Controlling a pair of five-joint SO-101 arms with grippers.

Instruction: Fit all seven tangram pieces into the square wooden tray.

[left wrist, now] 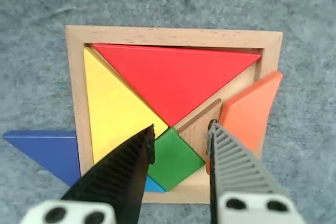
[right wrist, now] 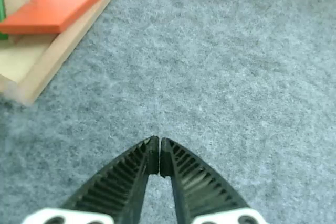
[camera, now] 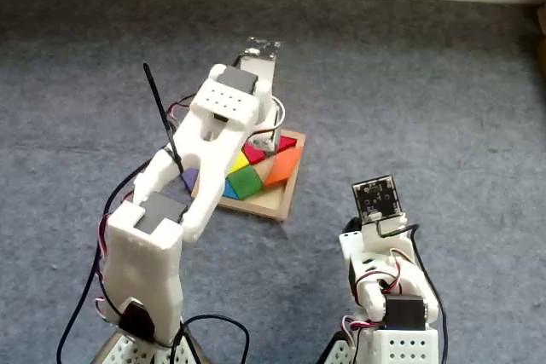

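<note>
The square wooden tray [left wrist: 173, 36] holds a large red triangle [left wrist: 173, 77], a large yellow triangle [left wrist: 113, 108], a green square [left wrist: 176, 161] and a sliver of a light blue piece [left wrist: 155, 184]. An orange parallelogram [left wrist: 249, 111] lies tilted across one rim, half inside. A dark blue triangle [left wrist: 47, 150] rests on the carpet against the opposite rim. My left gripper [left wrist: 181, 132] hangs open just above the green square. My right gripper [right wrist: 159, 142] is shut and holds nothing, low over the carpet a short way from the tray corner [right wrist: 31, 85].
Grey carpet [camera: 426, 91] covers the whole table. In the high view the left arm [camera: 213, 151] stretches over the tray [camera: 286, 198] and hides part of it. The right arm [camera: 388, 296] sits folded at the front right.
</note>
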